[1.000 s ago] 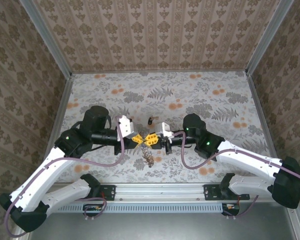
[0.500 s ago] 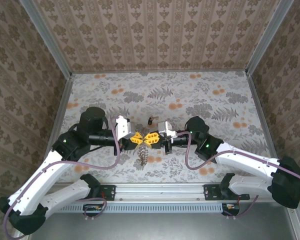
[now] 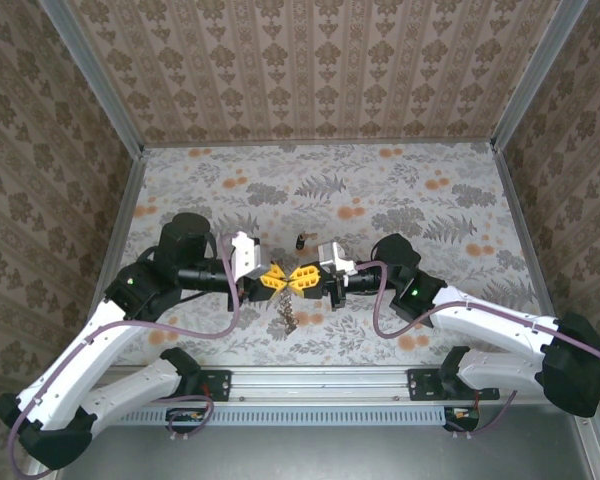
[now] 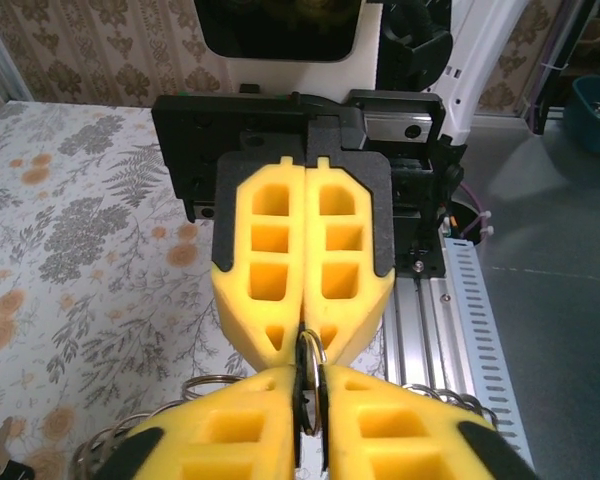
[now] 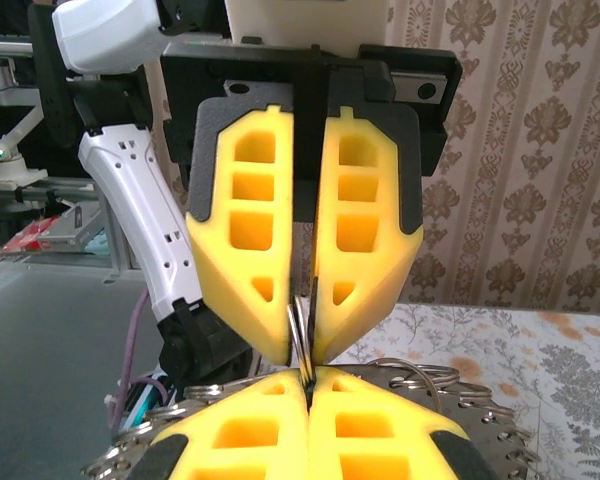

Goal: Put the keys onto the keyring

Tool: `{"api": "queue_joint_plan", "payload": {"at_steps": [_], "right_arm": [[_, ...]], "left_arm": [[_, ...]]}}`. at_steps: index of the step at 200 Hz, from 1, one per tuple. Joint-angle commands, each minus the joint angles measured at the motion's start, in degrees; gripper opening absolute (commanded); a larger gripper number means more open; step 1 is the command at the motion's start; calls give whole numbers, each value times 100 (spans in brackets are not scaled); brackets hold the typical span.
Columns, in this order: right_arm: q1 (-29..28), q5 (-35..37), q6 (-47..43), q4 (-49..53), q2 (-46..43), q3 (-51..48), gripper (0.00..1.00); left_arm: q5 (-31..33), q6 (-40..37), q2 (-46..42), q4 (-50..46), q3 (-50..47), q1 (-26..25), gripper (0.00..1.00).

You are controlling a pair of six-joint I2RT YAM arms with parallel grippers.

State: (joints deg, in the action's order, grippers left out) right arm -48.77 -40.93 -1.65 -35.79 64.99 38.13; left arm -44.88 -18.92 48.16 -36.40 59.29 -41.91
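Top external: right gripper (image 3: pixel 295 279) tight on keyring (image 3: pixel 287 316), left gripper (image 3: pixel 279 279) slightly agape; open table (image 3: pixel 400 195) beyond, rail (image 3: pixel 320 384) near.

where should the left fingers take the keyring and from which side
Take the bare arc of the keyring that sticks out past the shut tips of the right gripper, coming straight in from the left, tip to tip. The hoop stands edge-on there, so the left fingers would close on its two flat faces. Better stay off the lower part, where smaller rings hang.
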Motion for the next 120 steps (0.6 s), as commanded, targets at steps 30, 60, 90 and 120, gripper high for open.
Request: {"api": "queue_joint_plan", "payload": {"at_steps": [30, 60, 90, 120], "right_arm": [[26, 16, 121, -789, -123, 2, 0], [39, 19, 129, -798, -132, 2, 0], [39, -20, 154, -792, -102, 2, 0], [34, -50, 142, -746, -74, 2, 0]], "left_arm": [[-413, -186, 31, -215, 195, 192, 20], [-410, -222, 76, -253, 180, 237, 18], [-405, -218, 44, -133, 145, 262, 15], [-518, -156, 36, 75, 127, 257, 14]]}}
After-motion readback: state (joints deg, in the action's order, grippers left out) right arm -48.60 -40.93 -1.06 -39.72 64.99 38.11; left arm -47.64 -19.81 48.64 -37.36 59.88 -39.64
